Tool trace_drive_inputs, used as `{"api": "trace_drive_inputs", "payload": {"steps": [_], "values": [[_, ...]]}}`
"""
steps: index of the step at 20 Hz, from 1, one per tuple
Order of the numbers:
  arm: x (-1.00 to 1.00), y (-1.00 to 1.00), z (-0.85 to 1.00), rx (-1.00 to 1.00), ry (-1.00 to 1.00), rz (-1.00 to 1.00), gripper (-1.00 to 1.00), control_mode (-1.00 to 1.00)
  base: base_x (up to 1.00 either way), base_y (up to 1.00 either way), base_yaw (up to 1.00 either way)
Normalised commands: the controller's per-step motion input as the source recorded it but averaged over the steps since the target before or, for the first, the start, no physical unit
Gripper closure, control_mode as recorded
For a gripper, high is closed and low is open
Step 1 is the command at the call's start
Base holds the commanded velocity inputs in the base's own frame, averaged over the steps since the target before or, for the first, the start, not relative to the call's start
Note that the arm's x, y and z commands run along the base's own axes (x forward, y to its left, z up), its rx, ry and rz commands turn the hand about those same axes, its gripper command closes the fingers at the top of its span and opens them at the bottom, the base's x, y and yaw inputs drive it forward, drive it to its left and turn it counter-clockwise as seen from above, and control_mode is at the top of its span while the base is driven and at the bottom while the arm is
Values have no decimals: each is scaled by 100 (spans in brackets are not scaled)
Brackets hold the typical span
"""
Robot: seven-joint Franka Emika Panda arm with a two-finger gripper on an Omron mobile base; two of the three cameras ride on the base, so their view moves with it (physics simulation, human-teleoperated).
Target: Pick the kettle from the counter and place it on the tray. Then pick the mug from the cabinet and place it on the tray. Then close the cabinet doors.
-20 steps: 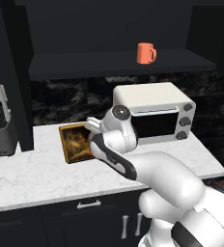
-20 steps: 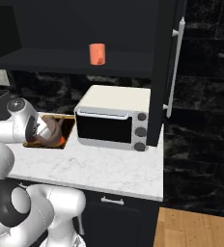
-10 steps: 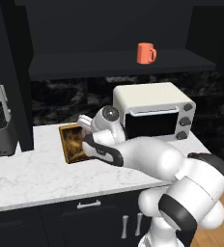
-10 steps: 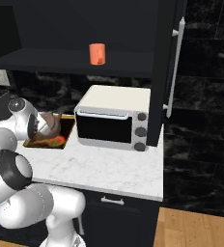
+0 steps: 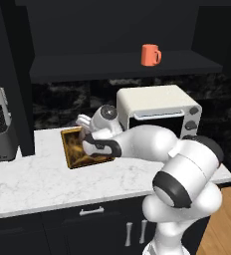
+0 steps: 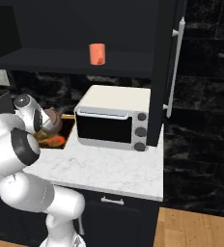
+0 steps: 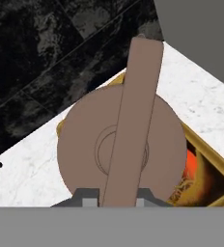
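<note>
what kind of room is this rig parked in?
A kitchen, rendered: a white toaster oven sits on a marble counter, with a black wall cabinet above holding an orange mug.

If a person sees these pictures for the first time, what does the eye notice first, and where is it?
First, the end effector, shut on the arched handle of the brown kettle, which is over the golden-rimmed tray on the marble counter. Next, the orange mug, alone on the dark shelf of the open cabinet, above a cream toaster oven.
</note>
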Motion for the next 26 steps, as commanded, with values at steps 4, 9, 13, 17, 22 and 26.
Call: {"api": "trace_drive_inputs", "payload": {"steps": [4, 9, 13, 17, 22, 26], "values": [[39, 8, 0, 0, 0, 0, 100, -100, 0, 0, 0], [37, 13, 0, 0, 0, 0, 100, -100, 0, 0, 0], [42, 17, -2, 0, 0, -1, 100, -100, 0, 0, 0], [46, 19, -9, 0, 0, -1, 100, -100, 0, 0, 0], [38, 23, -28, 0, 0, 0, 100, -100, 0, 0, 0], [29, 23, -44, -3, 0, 0, 100, -100, 0, 0, 0]]}}
